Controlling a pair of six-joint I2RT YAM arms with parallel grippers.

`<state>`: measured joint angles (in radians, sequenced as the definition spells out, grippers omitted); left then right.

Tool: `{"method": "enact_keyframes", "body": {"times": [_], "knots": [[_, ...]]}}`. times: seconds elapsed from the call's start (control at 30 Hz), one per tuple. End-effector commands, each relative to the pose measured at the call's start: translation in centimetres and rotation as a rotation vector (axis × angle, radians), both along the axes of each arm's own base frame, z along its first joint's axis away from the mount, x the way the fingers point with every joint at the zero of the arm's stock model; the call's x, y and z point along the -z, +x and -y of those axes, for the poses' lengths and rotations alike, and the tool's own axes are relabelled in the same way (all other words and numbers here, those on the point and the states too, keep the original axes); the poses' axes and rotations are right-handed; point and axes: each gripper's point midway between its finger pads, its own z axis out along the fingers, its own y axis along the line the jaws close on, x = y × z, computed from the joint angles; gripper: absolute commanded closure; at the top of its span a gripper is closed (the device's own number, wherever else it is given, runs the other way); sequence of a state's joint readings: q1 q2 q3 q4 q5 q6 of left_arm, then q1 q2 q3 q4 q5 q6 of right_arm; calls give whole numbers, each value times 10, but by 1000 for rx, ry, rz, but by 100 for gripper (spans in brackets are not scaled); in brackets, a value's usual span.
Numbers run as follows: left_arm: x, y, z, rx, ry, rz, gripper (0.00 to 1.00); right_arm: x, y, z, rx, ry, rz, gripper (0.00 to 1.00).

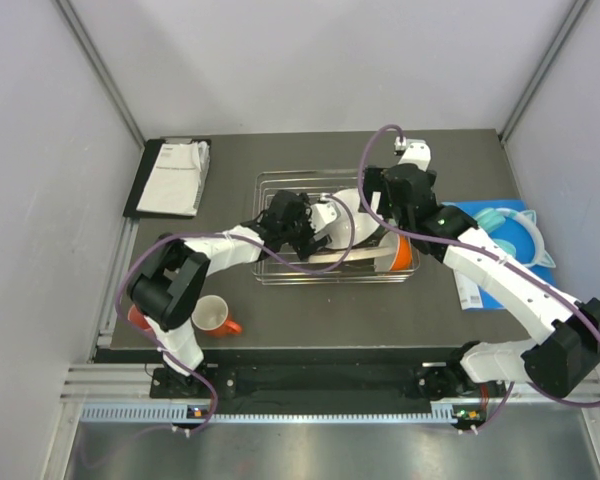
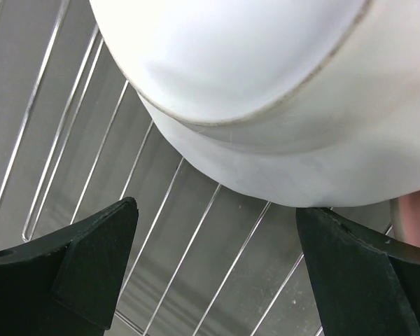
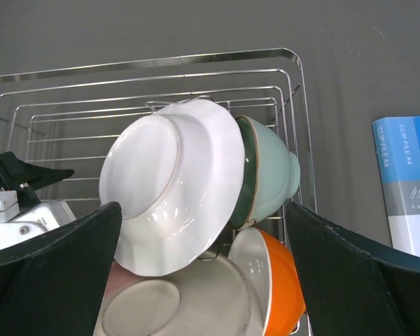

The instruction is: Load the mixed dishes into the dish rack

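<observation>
Top external view: the rack (image 1: 275, 180) sits mid-table (image 1: 310, 310), and both arms reach into it from either side. The left gripper (image 1: 302, 228) is over the rack's left half, the right gripper (image 1: 380, 205) over its right half, with a white bowl (image 1: 332, 212) between them. An orange bowl (image 1: 405, 255) lies at the rack's near right corner. Outside the rack, a mug (image 1: 215, 315) stands on the table beside the left arm's base, and a red-orange cup (image 1: 137, 318) shows partly behind that arm. A tray (image 1: 137, 190) with papers (image 1: 172, 175) lies at the far left; headphones (image 1: 505, 228) rest on a blue folder (image 1: 470, 290) at the right. Left wrist view: the left gripper (image 2: 215, 210) has its fingers (image 2: 91, 259) spread wide and holds nothing; the white bowl (image 2: 266, 84) fills the top of the view just ahead of them, above the rack (image 2: 77, 154) wires. Right wrist view: the right gripper (image 3: 203, 206) is also spread wide and empty above the dishes. The white bowl (image 3: 171, 185) stands tilted on edge in the rack (image 3: 294, 91), its underside toward the camera, leaning on a mint bowl (image 3: 269, 175). Nearer the camera lie a cream dish (image 3: 175, 301) and the orange bowl (image 3: 280, 280), white-lined, touching it. The left gripper (image 3: 24, 189) shows at the left edge, the folder (image 3: 406, 182) at the right.
</observation>
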<state>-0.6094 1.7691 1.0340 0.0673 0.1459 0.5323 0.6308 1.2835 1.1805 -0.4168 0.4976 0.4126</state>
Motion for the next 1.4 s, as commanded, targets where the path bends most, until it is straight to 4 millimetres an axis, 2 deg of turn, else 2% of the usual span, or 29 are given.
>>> {"method": "enact_keyframes", "body": {"times": [0.0,0.17,0.27,0.4,0.7,0.83,1.07,1.17,1.3,1.37], "knots": [[-47,14,30,-4,-148,110,1,-24,4,-4,9,33,51,0],[-66,23,32,-39,-152,130,1,-24,4,-6,7,34,52,0],[-71,28,32,-52,-152,137,1,-24,4,-8,0,35,52,0],[-93,42,31,-102,-171,178,1,-23,2,-8,-1,34,51,0],[-128,64,14,-164,-204,214,1,-25,0,-10,-11,34,57,0],[-134,66,13,-172,-213,212,1,-24,-1,-10,-11,38,56,1],[-139,71,21,-170,-237,197,1,-23,-4,-8,-8,39,57,0],[-146,75,23,-178,-244,201,1,-24,-5,-6,-3,39,62,0],[-167,79,23,-188,-263,232,1,-24,-5,-5,1,35,67,0],[-168,78,24,-182,-262,226,1,-24,-5,-5,-1,36,67,0]]}}
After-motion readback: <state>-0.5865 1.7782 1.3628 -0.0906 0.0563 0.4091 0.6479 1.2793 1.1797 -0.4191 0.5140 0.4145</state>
